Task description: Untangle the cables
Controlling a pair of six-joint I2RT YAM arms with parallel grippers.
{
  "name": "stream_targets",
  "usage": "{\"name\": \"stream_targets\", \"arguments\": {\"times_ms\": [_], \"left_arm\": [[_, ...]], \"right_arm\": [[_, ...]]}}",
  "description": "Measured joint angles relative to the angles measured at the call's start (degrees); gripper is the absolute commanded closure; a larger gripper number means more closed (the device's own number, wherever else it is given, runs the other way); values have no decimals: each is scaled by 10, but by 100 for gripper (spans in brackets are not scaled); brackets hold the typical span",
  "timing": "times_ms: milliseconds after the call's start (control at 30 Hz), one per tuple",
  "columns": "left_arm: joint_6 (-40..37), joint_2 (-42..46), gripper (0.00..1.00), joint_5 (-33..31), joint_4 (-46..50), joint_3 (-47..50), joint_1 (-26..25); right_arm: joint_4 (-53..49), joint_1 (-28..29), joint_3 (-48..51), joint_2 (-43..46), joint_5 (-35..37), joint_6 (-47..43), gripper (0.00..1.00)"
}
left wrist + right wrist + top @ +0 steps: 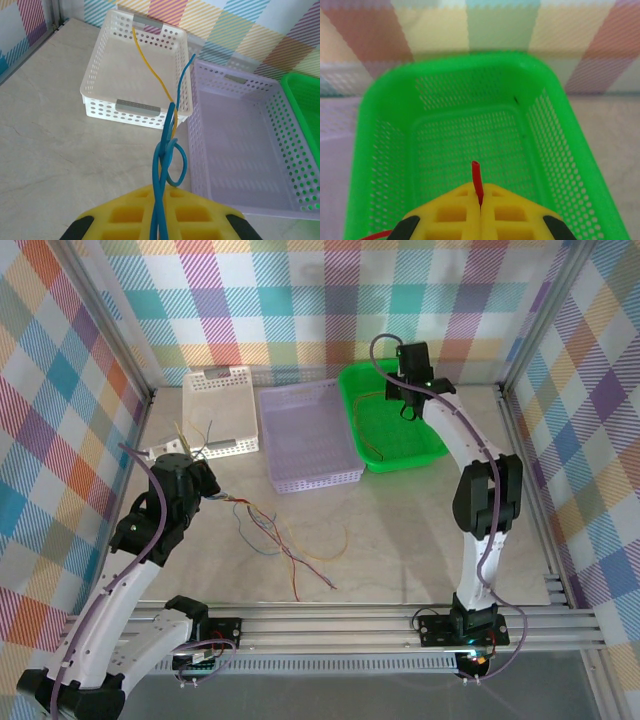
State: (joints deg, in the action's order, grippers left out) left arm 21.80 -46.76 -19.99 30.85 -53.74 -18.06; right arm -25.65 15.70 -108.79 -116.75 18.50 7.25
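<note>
A: Start at the jaws. What has each one got?

B: The left gripper (159,202) is pinched almost fully together on the blue cables (167,145), which run out between its yellow pads (140,195). It sits off the purple basket's (300,430) near left corner. The right gripper (481,200) is closed tight on a red cable (477,180), with a short stub standing past the pads. It hovers over the green basket (470,62), on the purple basket's right.

A: And beyond the jaws?

B: The blue cables loop once just past the left pads. They then point away along the purple basket's left side, which is roughly their long axis. A yellow cable (150,65) winds in with them and arcs over the white basket (135,107), left of the purple one. The rest of the tangle (280,535) lies on the table (400,530) in front of the purple basket, strands crossing.

A: How will they handle?

B: Probably very light and limp, and thin enough to slip through a pinch. A hold near a free end, clear of the loop, looks best. Pulling at the crossing would likely tighten it.
</note>
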Motion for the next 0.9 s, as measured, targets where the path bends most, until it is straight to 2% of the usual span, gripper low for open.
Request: {"name": "stream_targets", "arguments": {"times_ms": [167, 467, 667, 900], "left_arm": [[0, -2, 100, 3, 0, 0, 0], [-1, -5, 100, 11, 0, 0, 0], [-2, -8, 100, 15, 0, 0, 0], [-2, -9, 100, 20, 0, 0, 0]], "right_arm": [[-52, -4, -13, -43, 17, 34, 100], [-237, -22, -172, -176, 36, 108, 100], [-314, -42, -216, -187, 43, 134, 100], [-351, -48, -238, -191, 60, 137, 100]]}}
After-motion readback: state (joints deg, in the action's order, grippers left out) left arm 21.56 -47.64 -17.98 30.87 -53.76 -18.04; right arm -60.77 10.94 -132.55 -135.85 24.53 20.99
